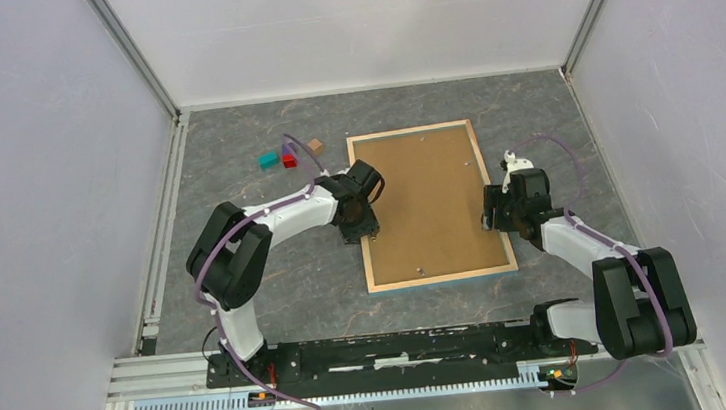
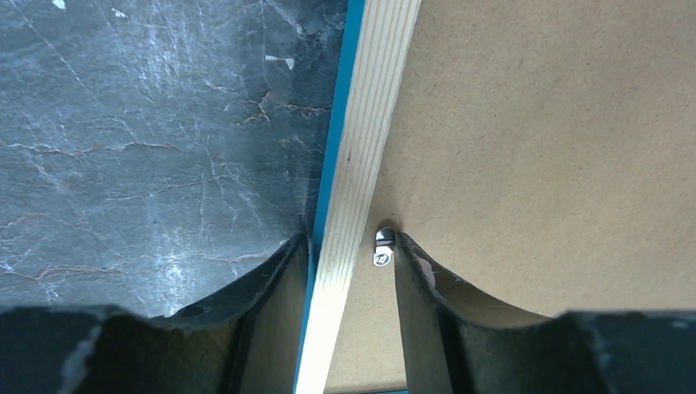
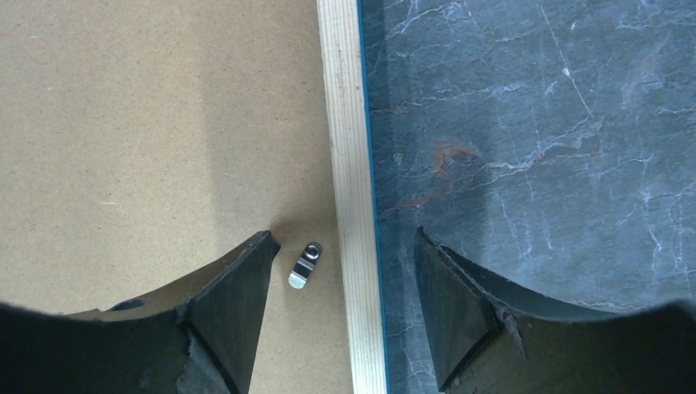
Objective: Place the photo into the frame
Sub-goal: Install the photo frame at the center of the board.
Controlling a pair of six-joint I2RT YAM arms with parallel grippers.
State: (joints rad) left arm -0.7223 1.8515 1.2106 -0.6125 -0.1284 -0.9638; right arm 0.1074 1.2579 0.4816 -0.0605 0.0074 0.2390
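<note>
Frame (image 1: pixel 410 130) lies face down; only wrist views show left fingers (image 2: pixel 263 320) and right fingers (image 3: pixel 234 304) parted astride its rails.

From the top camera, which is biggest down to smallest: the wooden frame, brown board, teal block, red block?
1. the pale wood rectangular frame, biggest.
2. the brown backing board inside it, slightly smaller.
3. the small teal block and small red block: both tiny, too alike to rank.
</note>
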